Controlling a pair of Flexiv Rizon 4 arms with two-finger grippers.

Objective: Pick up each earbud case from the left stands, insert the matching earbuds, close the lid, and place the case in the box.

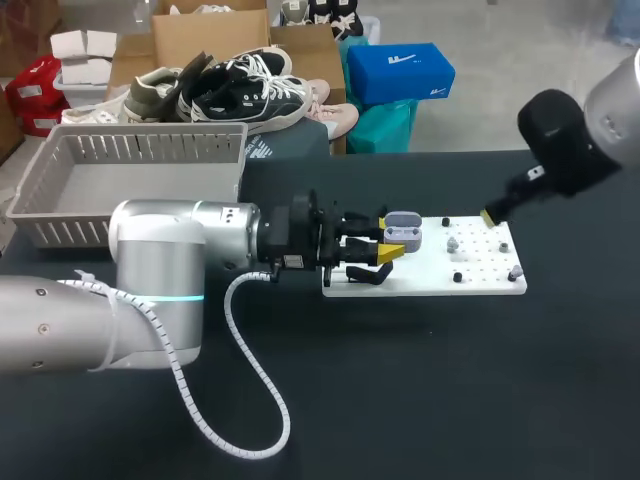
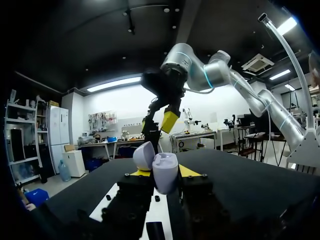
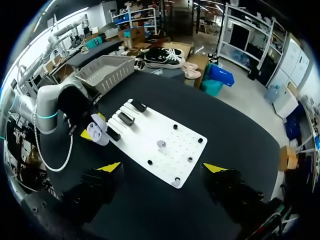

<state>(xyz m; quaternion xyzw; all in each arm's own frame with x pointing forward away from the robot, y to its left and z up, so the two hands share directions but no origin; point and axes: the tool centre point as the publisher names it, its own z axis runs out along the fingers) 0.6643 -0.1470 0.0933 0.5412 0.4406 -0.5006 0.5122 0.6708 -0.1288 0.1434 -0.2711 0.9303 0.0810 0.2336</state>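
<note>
I hold the earbud case (image 1: 402, 232) pinched in my left gripper (image 1: 392, 247), lid open, over the white board's (image 1: 480, 280) left end. I judge this the insertion step. My right gripper (image 3: 162, 167) hangs wide open above the board. Next it needs to descend on an earbud (image 3: 161, 144) and pinch it gently.

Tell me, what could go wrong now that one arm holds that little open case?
The earbud case is pinched only at its sides by the left gripper, lid open; it might slip or twist when an earbud is pushed in. That earbud on the white board is tiny; the open right gripper above could fumble it or knock it away.
</note>
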